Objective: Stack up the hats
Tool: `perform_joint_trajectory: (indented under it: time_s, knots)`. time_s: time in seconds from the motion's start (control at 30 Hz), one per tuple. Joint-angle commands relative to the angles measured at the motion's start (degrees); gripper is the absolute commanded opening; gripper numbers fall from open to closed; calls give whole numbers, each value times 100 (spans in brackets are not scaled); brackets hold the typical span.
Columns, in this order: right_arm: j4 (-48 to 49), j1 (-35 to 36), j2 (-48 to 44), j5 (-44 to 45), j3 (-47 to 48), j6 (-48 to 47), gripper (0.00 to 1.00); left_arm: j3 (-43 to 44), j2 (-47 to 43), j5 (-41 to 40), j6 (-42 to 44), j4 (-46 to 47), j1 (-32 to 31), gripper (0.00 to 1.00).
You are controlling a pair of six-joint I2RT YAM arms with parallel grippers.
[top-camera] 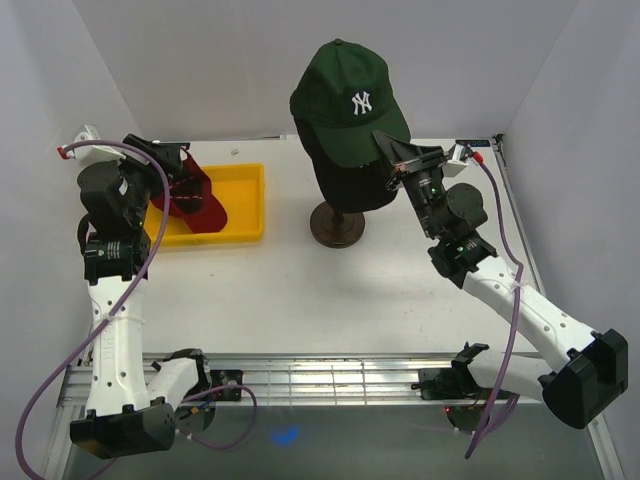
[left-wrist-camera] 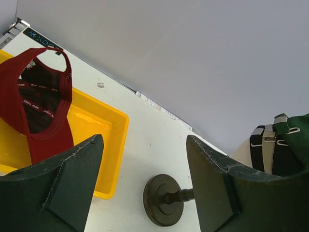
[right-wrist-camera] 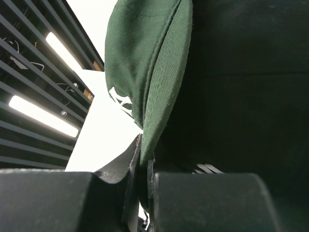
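Note:
A dark green hat [top-camera: 350, 100] with a white NY sits on top of a pile of hats on the mannequin head, a black hat [top-camera: 345, 188] showing under it. My right gripper [top-camera: 392, 158] is shut on the green hat's brim [right-wrist-camera: 159, 111], which is pinched between the pads in the right wrist view, my right gripper [right-wrist-camera: 144, 164] closed tight. A red hat [top-camera: 198, 203] lies upside down in the yellow tray [top-camera: 245, 200]. My left gripper [top-camera: 178, 170] hovers over that tray, open and empty [left-wrist-camera: 145, 140], the red hat [left-wrist-camera: 48, 130] below it.
The mannequin's round dark stand base [top-camera: 337, 225] stands on the white table right of the tray, also the stand base [left-wrist-camera: 164, 199] between my left fingers' line of sight. Back straps of the piled hats [left-wrist-camera: 275, 145] show at the right. White walls enclose the table.

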Motion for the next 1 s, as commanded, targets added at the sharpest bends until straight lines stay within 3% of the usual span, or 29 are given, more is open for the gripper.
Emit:
perform_joint_trajectory:
  time_s: [0.0,0.97]
  knots:
    - [357,-22,-217,128,-143,130,8,-16,-71,-2,76,71,9,79]
    - [384,-66,-376,-48,-1338,175,8,-183,17,-11,102,106,9,79]
